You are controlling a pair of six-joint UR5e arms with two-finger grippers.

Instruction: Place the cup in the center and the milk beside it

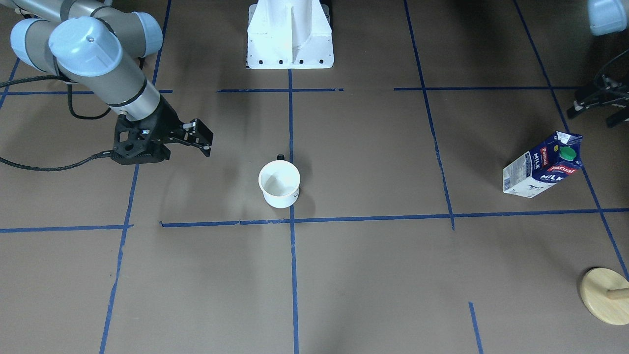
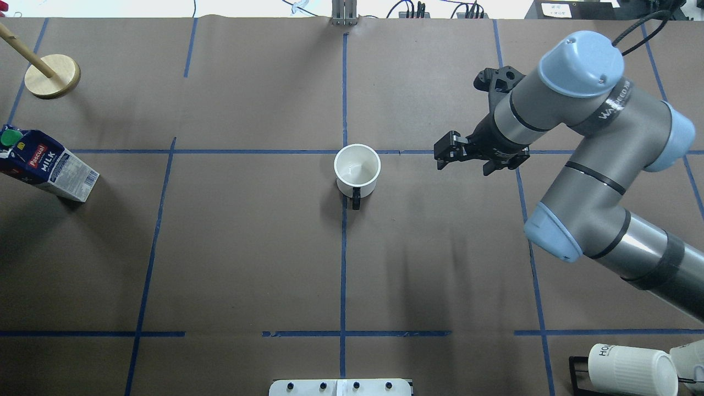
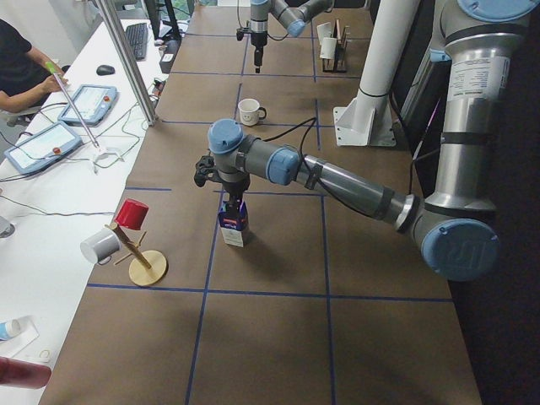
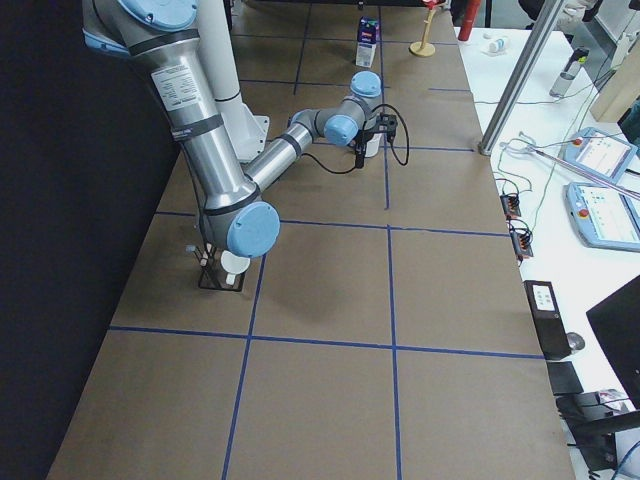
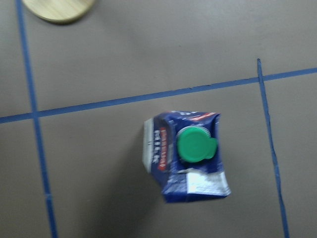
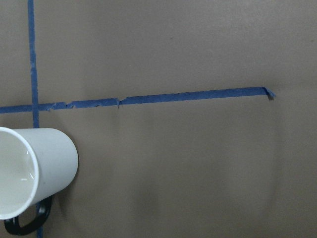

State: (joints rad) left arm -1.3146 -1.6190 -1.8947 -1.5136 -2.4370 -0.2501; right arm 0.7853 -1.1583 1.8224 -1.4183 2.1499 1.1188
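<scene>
The white cup [image 1: 279, 184] stands upright, black handle toward the robot, beside the middle tape crossing [image 2: 344, 151]; it also shows in the overhead view [image 2: 357, 170] and the right wrist view [image 6: 29, 173]. My right gripper [image 1: 200, 139] hovers to its side, apart from it, open and empty [image 2: 448, 155]. The dark blue milk carton [image 1: 543, 167] stands far off on my left side [image 2: 47, 165], green cap up [image 5: 195, 145]. My left gripper [image 3: 229, 187] hangs right above the carton; it is open.
A wooden peg stand [image 1: 604, 295] is beyond the carton near the table corner [image 2: 52, 76]. Ribbed white mugs on a black rack [image 2: 627, 368] sit near my right base. The white robot pedestal [image 1: 290, 34] is at the table's near edge.
</scene>
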